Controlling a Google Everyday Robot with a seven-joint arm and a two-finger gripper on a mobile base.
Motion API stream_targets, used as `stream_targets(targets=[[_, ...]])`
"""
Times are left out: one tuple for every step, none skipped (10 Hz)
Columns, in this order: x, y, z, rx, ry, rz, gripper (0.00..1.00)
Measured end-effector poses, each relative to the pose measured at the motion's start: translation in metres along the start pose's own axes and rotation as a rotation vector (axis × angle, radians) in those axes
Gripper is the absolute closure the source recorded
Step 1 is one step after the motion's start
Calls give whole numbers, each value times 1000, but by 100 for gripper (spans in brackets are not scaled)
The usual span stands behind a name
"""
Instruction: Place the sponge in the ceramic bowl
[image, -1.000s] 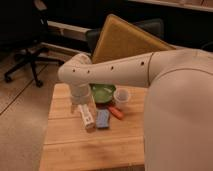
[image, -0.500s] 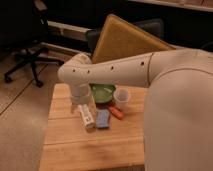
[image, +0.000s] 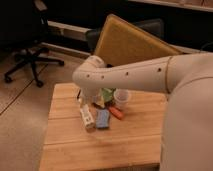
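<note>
Well, there is just one camera view, and it looks down on a wooden desk (image: 65, 145). The robot's big white arm comes in from the right and bends down at the back of the desk. Its end effector (image: 85, 100) hangs well above the desk there, just left of the green ceramic bowl (image: 106, 94) and above the far end of a long white tube (image: 87, 117). The end effector is spread wide and I see nothing in it. I think it is like that so it can fit around something soft and fat.

The light-blue sponge (image: 103, 119) is not in the bowl. It lies flat on the desk, just in front of the bowl, between the white tube and a small orange-red thing (image: 116, 112). Lying flat with its top showing, it looks easy to pinch by its sides.

The bowl sits with its open side up, so a sponge could drop right in. The arm hides part of it. A small whitish cup (image: 121, 97) stands just right of the bowl.

The things are crowded, so I think the tube could get bumped.

Behind the desk a yellow board (image: 130, 42) leans, and a black office chair (image: 30, 50) stands on the floor.
</note>
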Motion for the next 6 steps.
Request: stream_targets(targets=[[-3,-11,0,-19,-25,25,35],[-4,-16,0,-30,-35,38,35],[-5,-18,0,-34,-42,42,35],[-4,-17,1,-31,-40,38,35],[1,-20,8,-22,-22,35,35],[6,-35,19,-5,2,42,35]])
